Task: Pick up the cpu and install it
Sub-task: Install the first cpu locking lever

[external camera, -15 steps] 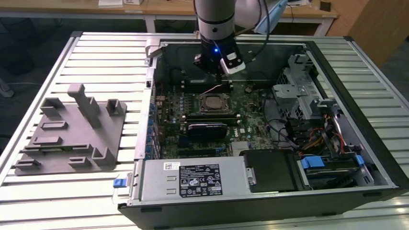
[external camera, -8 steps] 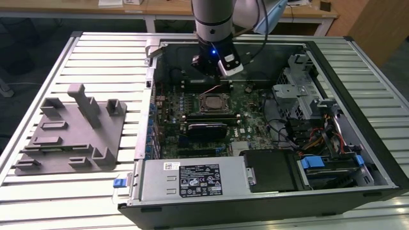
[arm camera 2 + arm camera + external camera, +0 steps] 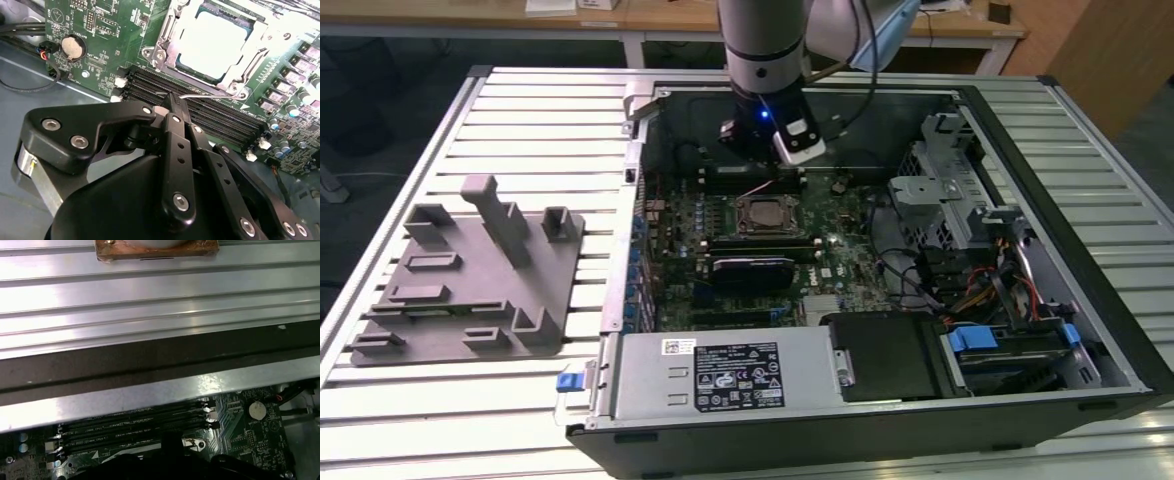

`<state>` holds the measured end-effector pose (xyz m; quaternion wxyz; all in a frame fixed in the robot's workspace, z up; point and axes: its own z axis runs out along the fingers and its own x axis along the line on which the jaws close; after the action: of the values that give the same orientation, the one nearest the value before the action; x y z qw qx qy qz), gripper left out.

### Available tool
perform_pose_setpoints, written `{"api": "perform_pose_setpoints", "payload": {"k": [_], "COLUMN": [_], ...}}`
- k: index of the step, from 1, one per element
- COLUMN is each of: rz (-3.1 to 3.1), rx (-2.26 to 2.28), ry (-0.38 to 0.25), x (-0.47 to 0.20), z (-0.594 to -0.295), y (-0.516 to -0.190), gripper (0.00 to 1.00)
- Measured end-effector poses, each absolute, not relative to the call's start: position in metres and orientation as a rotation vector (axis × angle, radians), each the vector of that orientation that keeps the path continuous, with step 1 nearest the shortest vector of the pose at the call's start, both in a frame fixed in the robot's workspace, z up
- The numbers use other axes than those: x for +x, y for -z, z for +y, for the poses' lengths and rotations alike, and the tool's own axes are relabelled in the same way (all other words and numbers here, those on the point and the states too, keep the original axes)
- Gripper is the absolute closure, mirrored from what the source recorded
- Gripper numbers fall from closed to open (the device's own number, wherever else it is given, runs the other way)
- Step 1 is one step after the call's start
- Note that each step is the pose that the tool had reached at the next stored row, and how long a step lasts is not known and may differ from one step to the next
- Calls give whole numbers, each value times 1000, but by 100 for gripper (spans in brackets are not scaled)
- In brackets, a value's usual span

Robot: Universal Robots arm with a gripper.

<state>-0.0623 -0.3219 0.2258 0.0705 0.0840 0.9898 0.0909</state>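
Observation:
The cpu [image 3: 761, 214] lies flat in the motherboard socket in the middle of the open computer case, its pale silver top [image 3: 212, 42] showing inside a metal frame. My gripper [image 3: 769, 172] hangs just behind the socket, over the black memory slots [image 3: 200, 107]. In the second wrist view its black fingers [image 3: 172, 120] are pressed together at the tip, holding nothing. The tip sits right by the end of a thin metal socket lever [image 3: 210, 94]; whether they touch is unclear. The first wrist view has the gripper [image 3: 170, 442] above the memory slots [image 3: 130, 425].
The case [image 3: 1067, 130] lies open on a slatted metal table [image 3: 520, 120]. A grey fixture block [image 3: 474, 280] sits at the exterior view's left. Power supply [image 3: 720, 375], drive cage [image 3: 947, 190] and cables [image 3: 974, 290] crowd the case. A coin battery [image 3: 73, 47] is on the board.

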Motion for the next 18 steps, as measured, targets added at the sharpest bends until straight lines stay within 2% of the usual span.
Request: {"api": "perform_pose_setpoints", "payload": {"k": [18], "rz": [2978], "rx": [252], "ry": [-272], "x": [-66], "z": [-322], "y": [-212], "gripper": [89]}}
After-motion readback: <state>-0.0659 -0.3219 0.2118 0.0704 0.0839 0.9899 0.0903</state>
